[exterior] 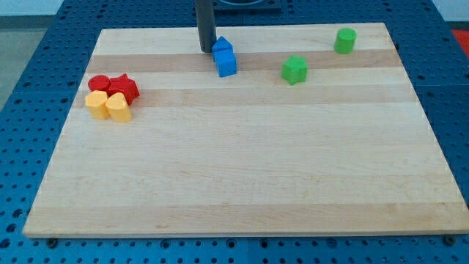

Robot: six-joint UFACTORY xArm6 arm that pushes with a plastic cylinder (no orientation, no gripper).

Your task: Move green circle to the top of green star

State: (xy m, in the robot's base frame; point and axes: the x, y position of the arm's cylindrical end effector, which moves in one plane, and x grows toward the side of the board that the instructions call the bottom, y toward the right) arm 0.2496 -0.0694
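The green circle (345, 40), a short cylinder, stands near the board's top right. The green star (294, 70) lies below and to the left of it, with a gap between them. My tip (207, 49) is at the view's top centre, touching or almost touching the left side of the upper blue block (223, 47). It is far to the left of both green blocks.
A second blue block (226, 64) sits just below the first. At the left a red circle (99, 83), a red star (125, 87), a yellow hexagon-like block (96, 102) and a yellow block (118, 107) are clustered. The wooden board (242, 169) lies on a blue perforated table.
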